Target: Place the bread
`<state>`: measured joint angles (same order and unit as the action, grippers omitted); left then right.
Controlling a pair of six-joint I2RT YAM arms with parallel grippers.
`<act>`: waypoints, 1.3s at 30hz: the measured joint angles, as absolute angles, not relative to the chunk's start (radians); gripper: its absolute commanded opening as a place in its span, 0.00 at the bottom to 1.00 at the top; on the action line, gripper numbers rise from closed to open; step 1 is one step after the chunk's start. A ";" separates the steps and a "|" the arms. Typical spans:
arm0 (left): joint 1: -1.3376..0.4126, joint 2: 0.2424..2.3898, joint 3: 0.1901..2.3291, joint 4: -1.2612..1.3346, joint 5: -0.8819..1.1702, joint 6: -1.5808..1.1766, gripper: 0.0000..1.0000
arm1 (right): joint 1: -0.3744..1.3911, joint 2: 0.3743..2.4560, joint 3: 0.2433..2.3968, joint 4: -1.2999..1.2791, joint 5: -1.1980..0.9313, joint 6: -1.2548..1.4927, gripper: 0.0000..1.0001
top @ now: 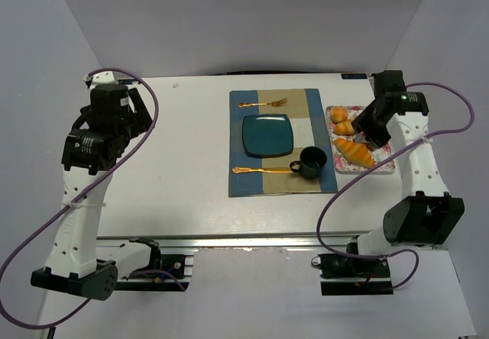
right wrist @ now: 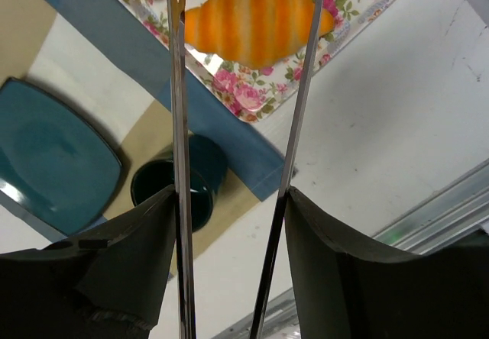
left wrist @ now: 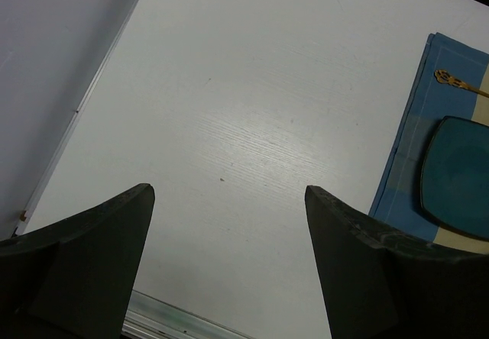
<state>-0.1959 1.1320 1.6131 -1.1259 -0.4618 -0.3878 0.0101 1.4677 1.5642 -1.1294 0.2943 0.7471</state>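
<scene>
Over the floral tray (right wrist: pixel 252 98) the right gripper (right wrist: pixel 231 194) grips tongs (right wrist: pixel 177 87), blades apart astride a golden croissant (right wrist: pixel 256 18), seemingly reaching for the bread beyond view

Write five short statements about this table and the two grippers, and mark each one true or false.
1. The teal plate has nothing on it. True.
2. The mug stands on the floral tray. False: it stands on the placemat, beside the plate.
3. The left gripper holds a pastry. False: it is open over bare table, with nothing between its fingers.
4. The right gripper holds metal tongs above the floral tray. True.
5. A golden-orange croissant lies on the floral tray. True.
</scene>
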 measured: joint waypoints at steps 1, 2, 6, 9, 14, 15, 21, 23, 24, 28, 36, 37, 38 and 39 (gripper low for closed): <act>-0.196 1.134 1.613 -1.124 -0.461 -0.385 0.91 | -0.001 1.474 1.564 -1.122 0.286 0.756 0.62; -0.196 1.135 1.613 -1.122 -0.459 -0.384 0.91 | -0.015 1.480 1.564 -1.113 0.277 0.765 0.61; -0.197 1.140 1.613 -1.120 -0.455 -0.379 0.91 | -0.057 1.501 1.564 -1.076 0.252 0.798 0.62; -0.200 1.142 1.613 -1.119 -0.455 -0.374 0.91 | -0.065 1.522 1.564 -1.051 0.239 0.818 0.62; -0.202 1.151 1.613 -1.114 -0.455 -0.367 0.91 | -0.066 1.568 1.559 -1.004 0.207 0.859 0.62; -0.204 1.155 1.613 -1.113 -0.456 -0.366 0.91 | -0.066 1.578 1.559 -0.997 0.203 0.867 0.62; -0.208 1.171 1.613 -1.113 -0.456 -0.360 0.91 | -0.066 1.615 1.553 -0.970 0.198 0.914 0.62; -0.210 1.174 1.613 -1.113 -0.458 -0.358 0.91 | -0.066 1.615 1.544 -0.962 0.199 0.925 0.62; -0.212 1.174 1.613 -1.113 -0.460 -0.356 0.91 | -0.066 1.615 1.540 -0.962 0.199 0.931 0.62; -0.214 1.174 1.613 -1.113 -0.468 -0.354 0.92 | -0.069 1.616 1.514 -0.950 0.199 0.947 0.62; -0.218 1.174 1.613 -1.113 -0.494 -0.348 0.92 | -0.094 1.616 1.469 -0.932 0.199 0.962 0.62; -0.218 1.175 1.613 -1.113 -0.496 -0.348 0.92 | -0.097 1.617 1.464 -0.928 0.199 0.962 0.62; -0.218 1.175 1.613 -1.113 -0.498 -0.348 0.92 | -0.099 1.617 1.458 -0.924 0.199 0.963 0.62; -0.218 1.175 1.613 -1.113 -0.498 -0.348 0.92 | -0.102 1.617 1.454 -0.921 0.199 0.963 0.62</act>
